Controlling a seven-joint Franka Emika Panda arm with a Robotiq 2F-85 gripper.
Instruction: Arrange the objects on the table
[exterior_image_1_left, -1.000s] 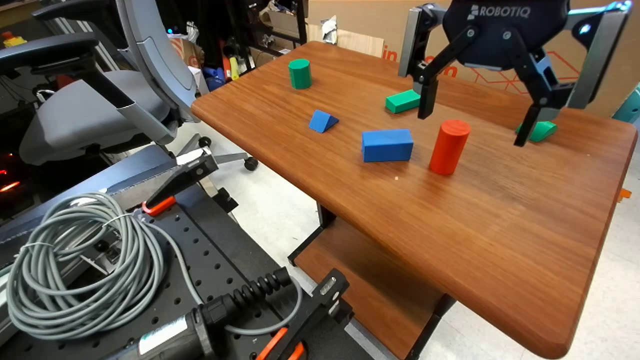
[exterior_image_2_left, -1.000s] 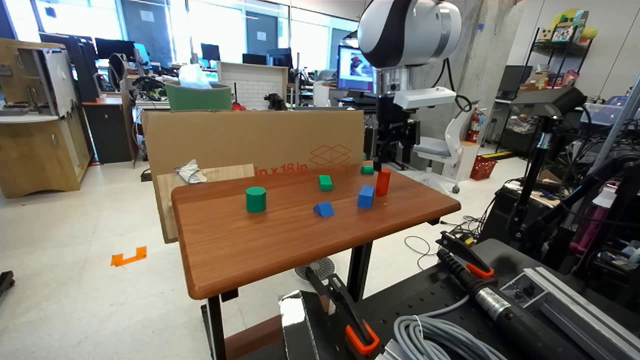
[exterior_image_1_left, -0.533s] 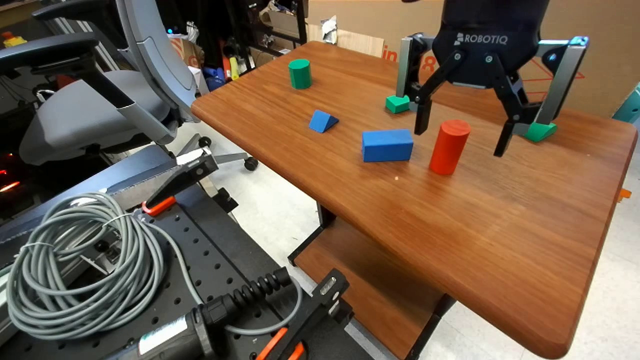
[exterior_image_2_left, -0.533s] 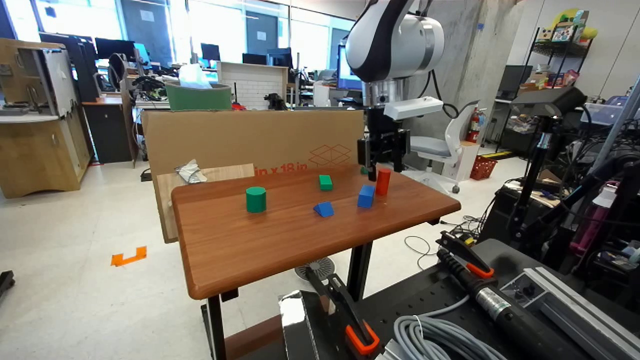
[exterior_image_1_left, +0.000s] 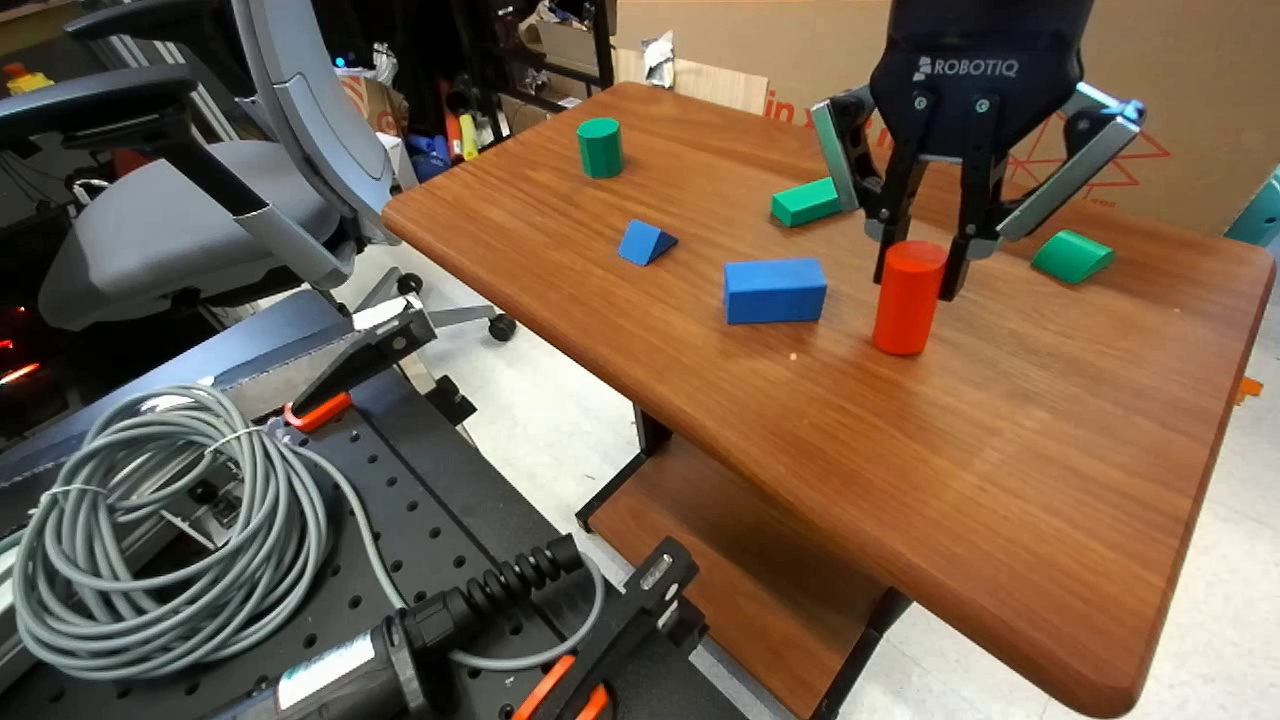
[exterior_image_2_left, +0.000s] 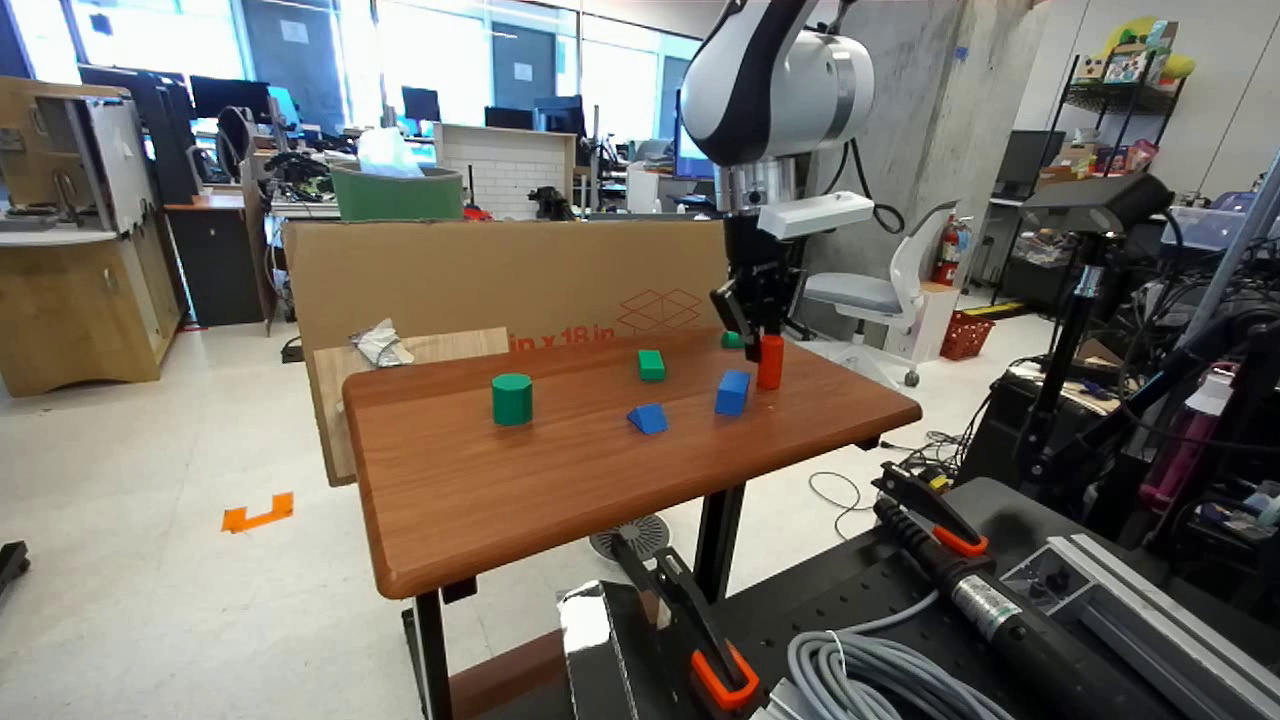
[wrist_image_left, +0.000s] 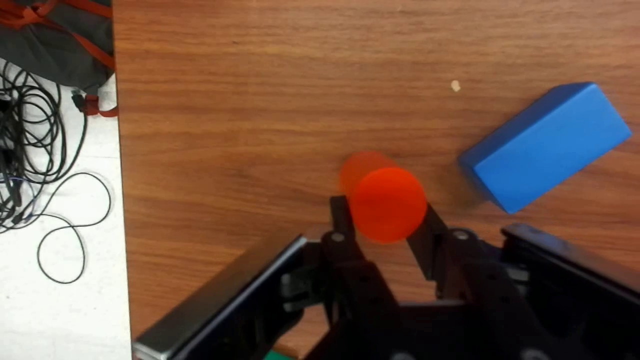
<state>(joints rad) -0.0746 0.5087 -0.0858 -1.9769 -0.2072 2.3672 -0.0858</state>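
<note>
My gripper (exterior_image_1_left: 915, 283) is shut on a red cylinder (exterior_image_1_left: 908, 305), one black finger on either side of its upper part. In the wrist view both fingers press against the round red cylinder (wrist_image_left: 387, 205). It stands about upright, at or very near the table (exterior_image_1_left: 1000, 480). Close beside it lies a blue rectangular block (exterior_image_1_left: 775, 292), apart from the fingers. A blue wedge (exterior_image_1_left: 645, 242) and a green cylinder (exterior_image_1_left: 600, 148) lie farther along. Behind are a green rectangular block (exterior_image_1_left: 805, 203), partly covered by the gripper's linkage, and a green half-round block (exterior_image_1_left: 1073, 257).
Tall cardboard (exterior_image_2_left: 500, 275) stands along the table's back edge. A black cart (exterior_image_1_left: 430, 520) with a coiled grey cable (exterior_image_1_left: 170, 540) and clamps sits near the table's front edge. A grey office chair (exterior_image_1_left: 230, 200) stands past one end.
My gripper has come down around the red cylinder, and its jaws have gone from wide apart to closed on it. The cylinder has shifted slightly. The other blocks have stayed put.
</note>
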